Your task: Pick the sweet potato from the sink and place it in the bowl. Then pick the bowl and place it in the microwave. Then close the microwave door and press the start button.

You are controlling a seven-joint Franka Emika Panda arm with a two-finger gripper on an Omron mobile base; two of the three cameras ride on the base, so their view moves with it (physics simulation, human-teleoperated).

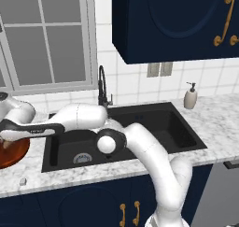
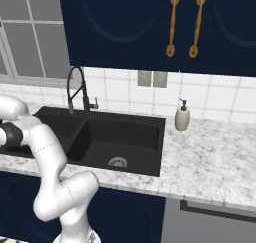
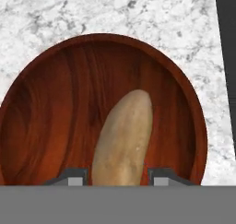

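Note:
The tan sweet potato (image 3: pixel 122 135) sits lengthwise between my two fingertips, just above the inside of the reddish-brown wooden bowl (image 3: pixel 50 108). My gripper (image 3: pixel 118 174) is shut on the sweet potato. In the left base view the arm reaches far left across the sink (image 1: pixel 154 123), and the gripper (image 1: pixel 6 143) hangs over the bowl (image 1: pixel 17 155), which stands on the marble counter left of the basin. The black sink (image 2: pixel 125 137) holds nothing but its drains. The microwave and its door are out of view.
A dark curved faucet (image 1: pixel 102 86) rises behind the sink. A soap dispenser (image 1: pixel 190 96) stands on the counter to the right. Navy cabinets (image 1: pixel 172 20) hang above, and a window (image 1: pixel 44 39) is at the back left. The sink's edge (image 3: pixel 226 57) runs close beside the bowl.

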